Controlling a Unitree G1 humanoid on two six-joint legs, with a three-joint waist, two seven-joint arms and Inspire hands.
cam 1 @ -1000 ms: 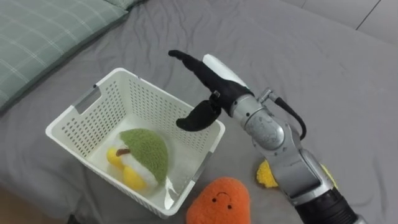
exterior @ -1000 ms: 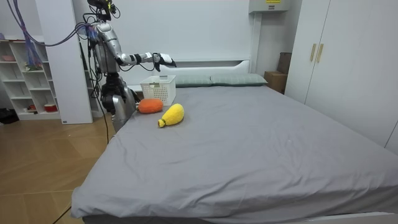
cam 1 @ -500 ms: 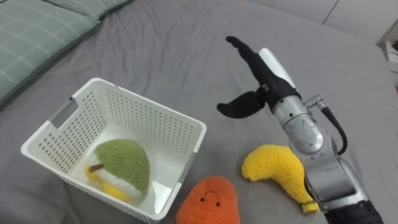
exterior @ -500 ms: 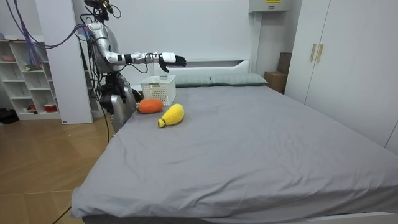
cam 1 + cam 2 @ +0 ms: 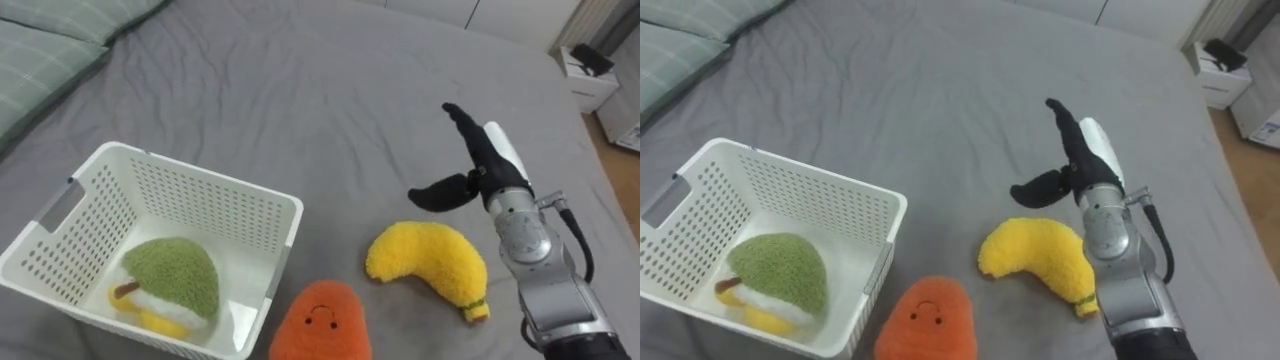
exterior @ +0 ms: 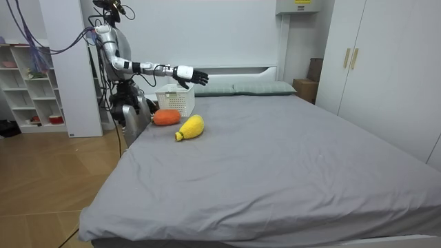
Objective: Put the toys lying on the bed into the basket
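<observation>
At the far left you had the pale green checked pillow [image 5: 45,45] lying on the grey bed sheet [image 5: 300,90]. Next came the white perforated plastic basket [image 5: 190,200], resting on the sheet, with a green and yellow plush toy [image 5: 172,285] lying inside it. Just beside the basket's near right corner sat the orange plush toy with a small face [image 5: 320,325], out on the sheet. Right of that lay the yellow plush banana [image 5: 425,262], near the orange toy but apart from it. Past the banana you held the robot's right hand [image 5: 480,162] in the air, clear of the toy. Its fingers were straight and its thumb was spread wide from them, grasping nothing. In the room view the robot stood at the bedside by the basket, with that arm stretched level over the bed.
</observation>
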